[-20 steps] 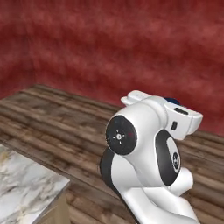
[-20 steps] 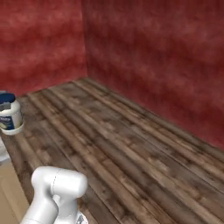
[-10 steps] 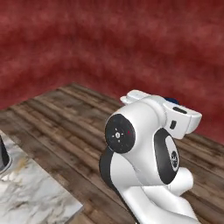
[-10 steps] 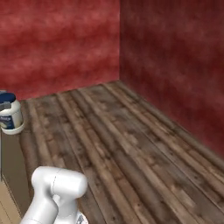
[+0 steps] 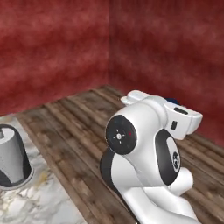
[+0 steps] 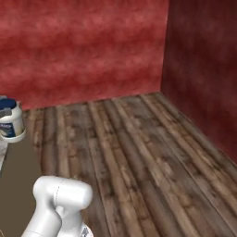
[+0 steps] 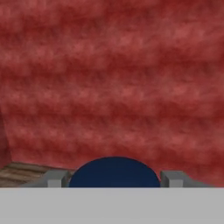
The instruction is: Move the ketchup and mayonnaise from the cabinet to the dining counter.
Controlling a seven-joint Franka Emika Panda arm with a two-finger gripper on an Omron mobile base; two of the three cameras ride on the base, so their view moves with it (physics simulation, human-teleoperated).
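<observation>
The mayonnaise (image 7: 113, 171) shows its dark blue lid between the two grey fingertips of my gripper (image 7: 113, 179), which is shut on it. In the right base view the white jar of mayonnaise (image 6: 10, 122) hangs at the far left edge, above the wooden floor. A sliver of its blue lid (image 5: 172, 100) peeks out behind the arm's upper joint in the left base view. A white-grey marble top with brown veins (image 5: 48, 203), likely the dining counter, fills the lower left corner there. The ketchup and the cabinet are out of view.
A grey cylindrical object (image 5: 13, 162) stands on the marble top at the left edge. Dark wooden floorboards (image 6: 139, 152) run to red walls that meet in a corner (image 6: 164, 51). A brown side panel (image 6: 18, 185) rises at the lower left in the right base view.
The whole picture has shifted as the base turns: the wall corner has slid right, and the marble top with the grey object has come further into view. The jar stays in the gripper.
</observation>
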